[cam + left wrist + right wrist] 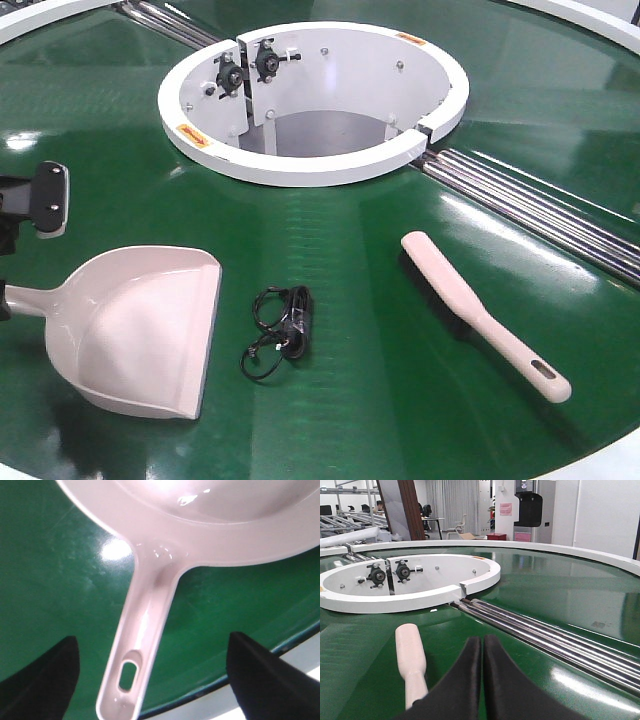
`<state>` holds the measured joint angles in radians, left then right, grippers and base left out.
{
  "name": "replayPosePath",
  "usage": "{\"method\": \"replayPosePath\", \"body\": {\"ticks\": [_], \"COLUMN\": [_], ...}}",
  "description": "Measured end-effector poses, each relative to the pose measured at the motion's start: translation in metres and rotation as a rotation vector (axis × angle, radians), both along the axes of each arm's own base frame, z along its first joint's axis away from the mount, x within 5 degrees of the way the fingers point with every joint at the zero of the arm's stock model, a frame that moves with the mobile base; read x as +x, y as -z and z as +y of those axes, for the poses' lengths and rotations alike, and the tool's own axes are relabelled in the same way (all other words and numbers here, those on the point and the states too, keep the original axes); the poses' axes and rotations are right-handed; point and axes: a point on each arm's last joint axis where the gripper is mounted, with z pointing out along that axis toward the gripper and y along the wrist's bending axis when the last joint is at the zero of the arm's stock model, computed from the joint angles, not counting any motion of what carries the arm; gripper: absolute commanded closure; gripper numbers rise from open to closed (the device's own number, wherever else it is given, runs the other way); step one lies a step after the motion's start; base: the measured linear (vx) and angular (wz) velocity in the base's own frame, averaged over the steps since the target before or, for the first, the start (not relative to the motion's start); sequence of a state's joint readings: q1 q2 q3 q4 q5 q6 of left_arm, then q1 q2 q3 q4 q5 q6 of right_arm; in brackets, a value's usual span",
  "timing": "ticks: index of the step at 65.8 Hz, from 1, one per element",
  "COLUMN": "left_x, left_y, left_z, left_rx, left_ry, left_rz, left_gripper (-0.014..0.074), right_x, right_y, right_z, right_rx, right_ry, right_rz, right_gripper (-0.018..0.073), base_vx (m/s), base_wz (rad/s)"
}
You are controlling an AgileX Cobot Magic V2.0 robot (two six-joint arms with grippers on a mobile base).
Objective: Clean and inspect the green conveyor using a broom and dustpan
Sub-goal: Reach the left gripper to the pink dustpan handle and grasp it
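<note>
The green conveyor [360,300] fills the front view. The beige dustpan [140,330] lies at the left, its handle [142,630] running toward the belt's near edge. My left gripper [152,639] is open, one finger on each side of that handle and clear of it; one of its fingers [48,197] shows at the left edge of the front view. The beige broom [480,312] lies bristles down at the right. My right gripper [482,642] is shut on nothing, held level well above the belt, pointing forward, out of the front view.
A tangled black cable [282,330] lies between dustpan and broom. The white ring hub [310,165] stands behind, with steel roller strips [540,210] running out to the right. The belt's white outer rim [280,680] is close under the left gripper.
</note>
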<state>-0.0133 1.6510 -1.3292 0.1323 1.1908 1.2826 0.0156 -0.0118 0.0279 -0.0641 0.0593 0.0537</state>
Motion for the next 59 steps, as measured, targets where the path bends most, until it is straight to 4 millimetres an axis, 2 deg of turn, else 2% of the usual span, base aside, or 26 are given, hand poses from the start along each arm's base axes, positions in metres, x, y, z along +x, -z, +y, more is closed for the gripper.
{"method": "replayPosePath", "body": {"ticks": [12, 29, 45, 59], "left_x": [0.01, 0.019, 0.014, 0.015], "left_y": [0.004, 0.022, 0.052, 0.066], "left_z": [-0.002, -0.005, -0.004, -0.002], "left_rx": [0.05, 0.069, 0.083, 0.118], "left_ry": [0.089, 0.174, 0.228, 0.264], "left_rz": [-0.06, -0.004, 0.038, 0.031], "left_gripper": [0.0038, 0.0038, 0.0039, 0.0088], "right_x": [0.0, 0.0, 0.0, 0.0], "right_y": [0.0, 0.0, 0.0, 0.0], "right_z": [0.0, 0.0, 0.0, 0.0], "right_rx": [0.0, 0.0, 0.0, 0.0], "right_ry": [0.0, 0.0, 0.0, 0.0], "right_rz": [0.0, 0.0, 0.0, 0.0], "right_gripper": [0.0568, 0.0568, 0.0568, 0.0568], "base_vx": [0.0, 0.0, 0.0, 0.0], "base_wz": [0.0, 0.0, 0.0, 0.0]}}
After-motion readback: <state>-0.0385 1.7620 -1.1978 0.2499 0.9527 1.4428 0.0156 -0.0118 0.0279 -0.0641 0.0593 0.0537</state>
